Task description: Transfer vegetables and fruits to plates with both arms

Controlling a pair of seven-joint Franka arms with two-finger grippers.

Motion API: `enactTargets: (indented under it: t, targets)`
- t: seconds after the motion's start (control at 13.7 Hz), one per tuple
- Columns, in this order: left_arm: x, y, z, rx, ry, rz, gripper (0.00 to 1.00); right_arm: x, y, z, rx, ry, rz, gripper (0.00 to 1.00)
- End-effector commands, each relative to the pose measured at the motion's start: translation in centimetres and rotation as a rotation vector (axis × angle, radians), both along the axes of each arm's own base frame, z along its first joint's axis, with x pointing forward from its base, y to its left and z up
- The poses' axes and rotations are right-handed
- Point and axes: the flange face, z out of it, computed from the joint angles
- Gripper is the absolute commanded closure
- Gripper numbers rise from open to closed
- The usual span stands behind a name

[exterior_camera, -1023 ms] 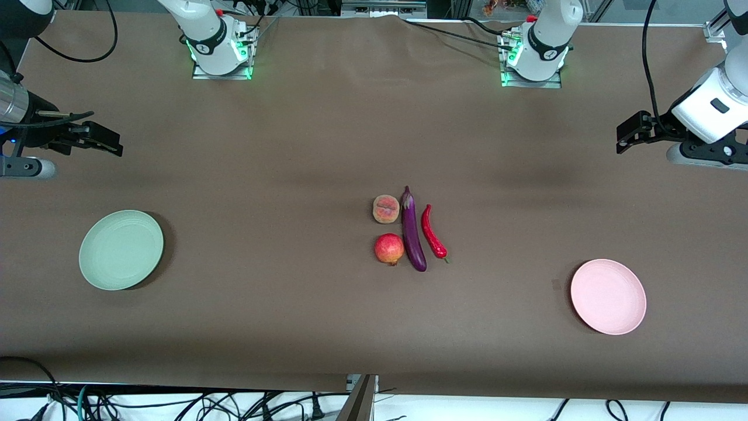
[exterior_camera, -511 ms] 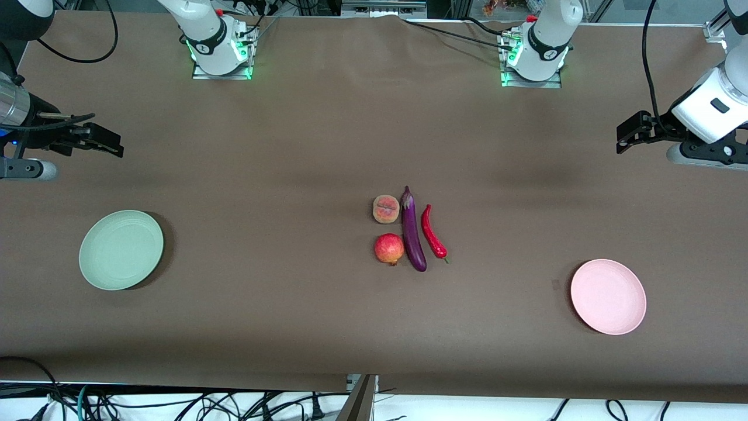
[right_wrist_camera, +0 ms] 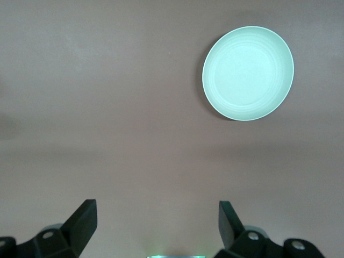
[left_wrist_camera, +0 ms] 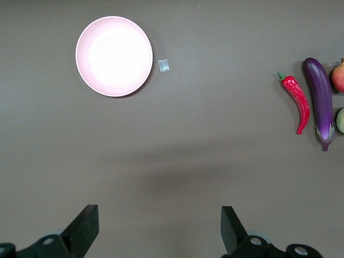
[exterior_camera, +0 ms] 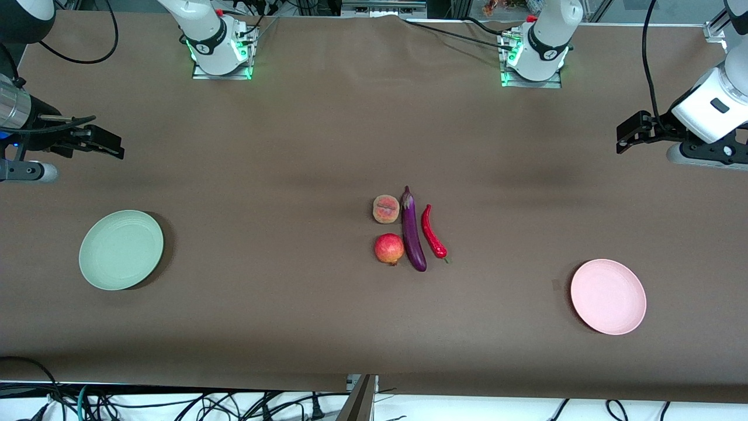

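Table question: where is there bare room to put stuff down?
Bare cloth stretches between the green plate and the pomegranate, and between the chili and the pink plate. Crowded: peach, pomegranate, eggplant, chili huddle mid-table.

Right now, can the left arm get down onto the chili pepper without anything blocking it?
Probably yes. The left gripper hangs open over bare table at its own end. The chili pepper lies on the outside of the cluster toward that arm, beside the eggplant, with a slim gap between them, so only that side is tight.
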Motion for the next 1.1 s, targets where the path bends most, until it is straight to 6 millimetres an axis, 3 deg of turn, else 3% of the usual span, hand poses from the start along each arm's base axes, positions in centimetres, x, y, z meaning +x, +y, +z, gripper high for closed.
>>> enactTargets:
  t: [0.0,0.37,0.51,0.8,1.02]
  targets:
    - [-0.6,-0.1,0.5,-0.011,-0.002,0.007,0.0,0.2,-0.1,0.4,0.013,-0.014,0.008,0.0]
    - [-0.7,-0.1,0.5,-0.012,0.002,0.007,0.0,1.0,0.4,-1.1,0.016,-0.002,0.016,0.0]
    - [-0.7,-0.1,0.5,-0.015,0.002,0.007,0.0,1.7,0.6,-2.6,0.019,0.016,0.022,0.0]
    - [-0.7,0.0,0.5,-0.016,0.003,0.008,0.0,2.0,0.9,-3.3,0.03,0.026,0.026,0.0]
    - [-0.7,-0.1,0.5,-0.016,0.003,0.007,0.0,2.6,2.0,-5.2,0.034,0.06,0.047,0.0]
